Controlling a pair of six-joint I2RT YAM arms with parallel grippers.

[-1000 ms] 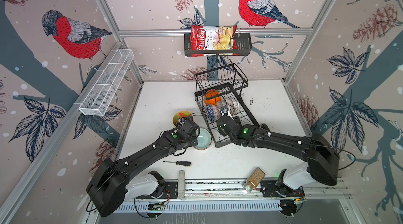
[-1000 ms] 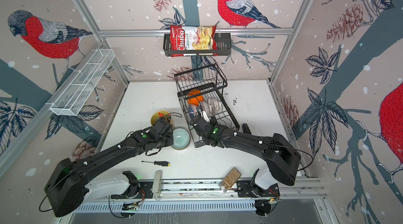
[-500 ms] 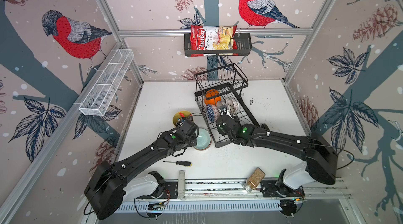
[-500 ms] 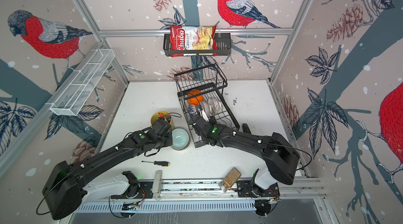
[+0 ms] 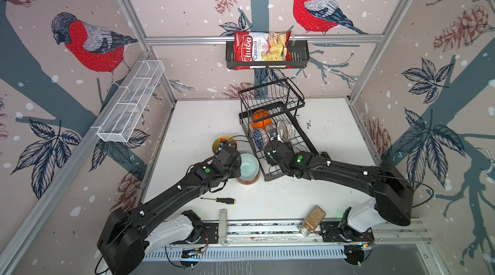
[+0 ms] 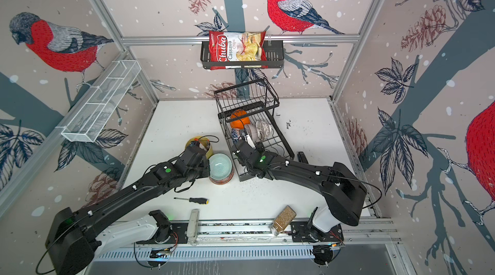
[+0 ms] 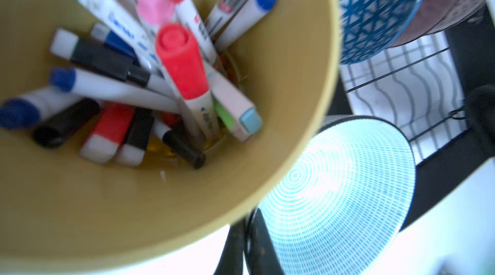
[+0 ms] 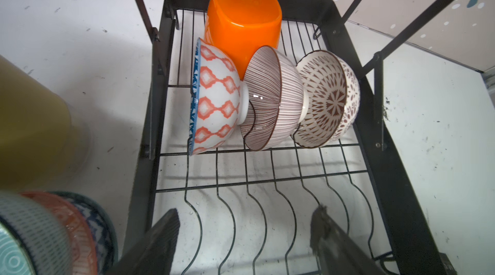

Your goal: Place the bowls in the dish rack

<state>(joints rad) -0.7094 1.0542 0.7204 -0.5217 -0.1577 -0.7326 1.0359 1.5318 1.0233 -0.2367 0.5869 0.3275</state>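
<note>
1. Nearest, well in front of the dish rack, a spice jar and a screwdriver lie apart from it.
2. Just beside the rack's front left corner is a stack of bowls. The pale teal bowl sits tilted on top, over an orange-red bowl and a dark blue bowl. The left gripper is clamped on the teal bowl's rim, on the side away from the rack.
3. The right gripper hovers over the front of the rack's wavy-wire lower tray, jaws wide apart and holding nothing.
4. A yellow cup of markers stands left of the rack, just past the stack.
5. Midway along the tray, three bowls stand on edge in a row. The blue-red patterned bowl is by the left rail, then the pink-striped bowl, then the white lattice bowl toward the right rail. Each foot presses into its neighbour.
6. Just behind them, at the tray's far end, the orange bowl stands tipped.
7. Beyond the rack, a wall basket holds a chips bag.
</note>
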